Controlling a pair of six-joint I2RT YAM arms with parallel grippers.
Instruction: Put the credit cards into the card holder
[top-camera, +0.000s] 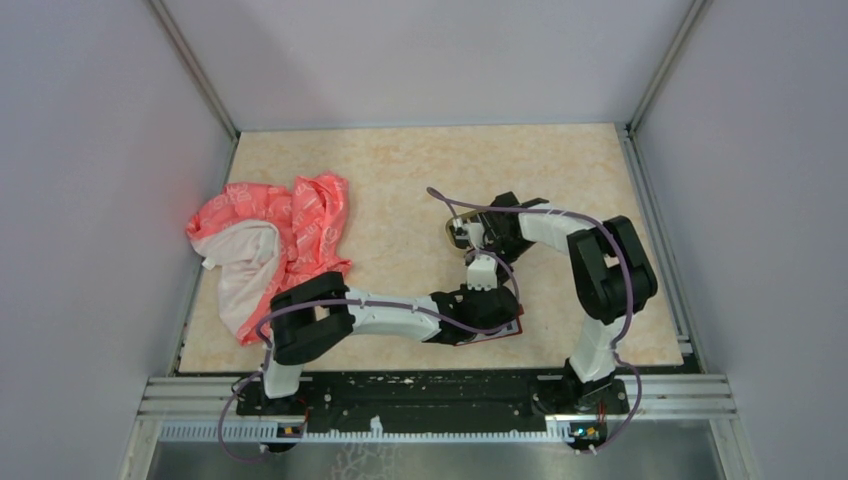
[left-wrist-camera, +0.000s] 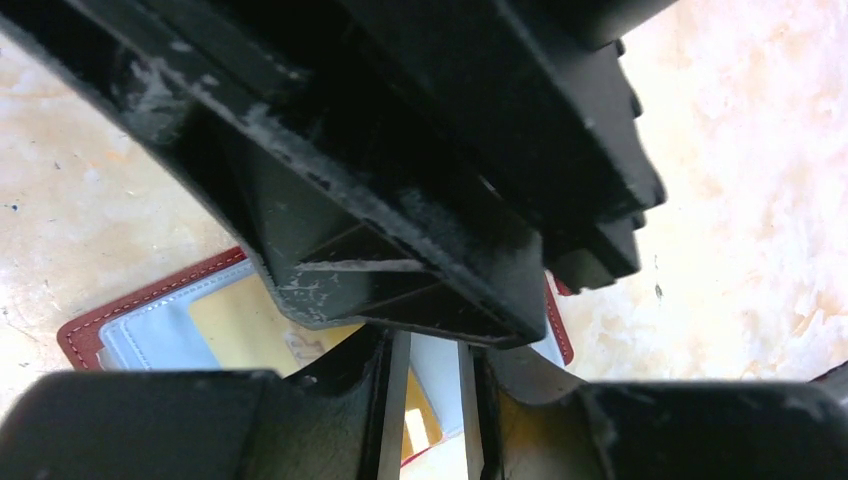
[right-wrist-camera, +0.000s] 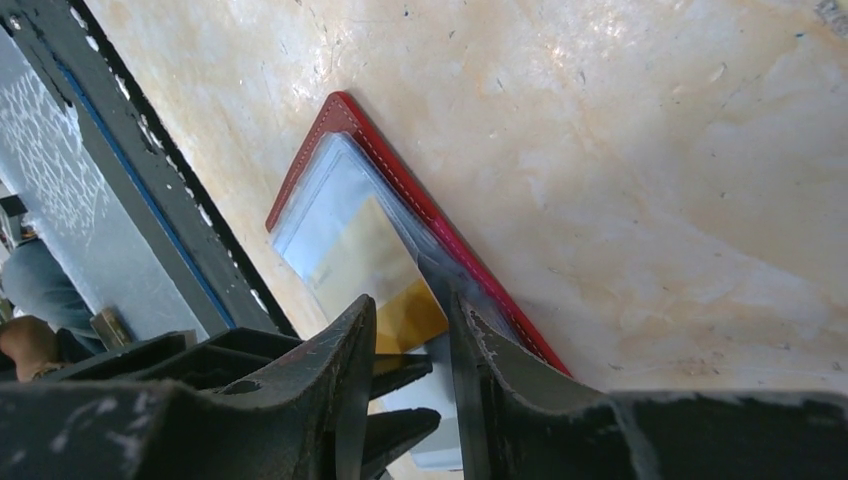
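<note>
No text, number or brand can be read in any view. The coral-pink cloth (top-camera: 300, 225) carries pale printed marks, too small to make out. The gold-tan card (left-wrist-camera: 245, 318) inside the red card holder (left-wrist-camera: 88, 330) shows a faint mark near its edge, too blurred to read.

Two black-and-white robot arms, a left arm (top-camera: 380, 315) and a right arm (top-camera: 600, 265). One open red leather-like card holder (right-wrist-camera: 415, 195). One gold-tan plastic card (right-wrist-camera: 385, 265) shows in its clear sleeves; whether more cards are present cannot be told. One crumpled pink-and-white cloth (top-camera: 290, 230). One small oval tan tray (top-camera: 456, 232), mostly hidden.
</note>
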